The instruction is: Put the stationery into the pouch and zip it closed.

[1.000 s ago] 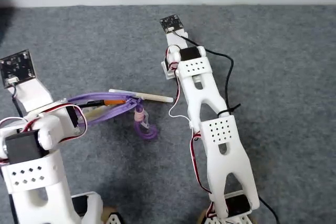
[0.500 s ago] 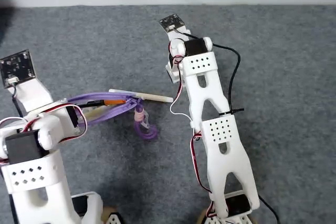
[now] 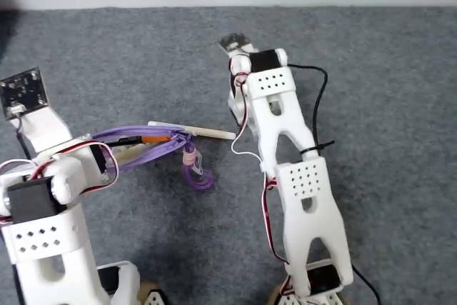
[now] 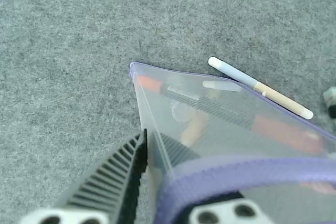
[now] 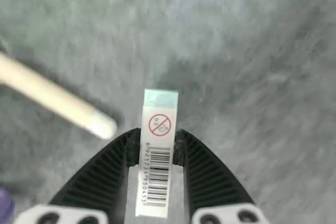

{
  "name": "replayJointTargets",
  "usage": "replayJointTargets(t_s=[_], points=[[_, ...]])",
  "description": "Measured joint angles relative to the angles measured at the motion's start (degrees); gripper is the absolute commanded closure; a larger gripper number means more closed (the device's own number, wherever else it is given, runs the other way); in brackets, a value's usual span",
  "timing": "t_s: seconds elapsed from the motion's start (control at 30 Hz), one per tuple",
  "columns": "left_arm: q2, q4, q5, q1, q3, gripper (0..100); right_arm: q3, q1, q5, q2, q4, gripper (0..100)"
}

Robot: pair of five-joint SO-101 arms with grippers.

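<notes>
Your left gripper has its jaws clenched on the partly filled clear purple-edged pouch. Your right gripper has its jaws grasping a white barcoded eraser. The cream pen on the counter and the zipping remain.

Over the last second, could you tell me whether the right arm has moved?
Yes. Against the pen, which lies unmoved on the table, the right arm's wrist has shifted slightly toward the far side and away from the pen's tip.
</notes>
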Motion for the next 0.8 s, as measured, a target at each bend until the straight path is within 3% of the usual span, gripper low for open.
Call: replayJointTargets(t_s=[0.2,0.3,0.5,0.8], points=[[0.0,0.0,0.0,0.0,0.0,99,4.4,-0.1,0.1,-1.1,0.0,81.2],[0.0,0.0,0.0,0.0,0.0,99,4.4,0.1,0.1,-1.1,0.0,83.5],[0.1,0.0,0.0,0.0,0.0,99,4.4,-0.1,0.1,-0.5,0.0,99.1],[0.0,0.0,0.0,-0.1,0.8,99,1.5,-0.1,0.1,-0.4,0.0,99.1]])
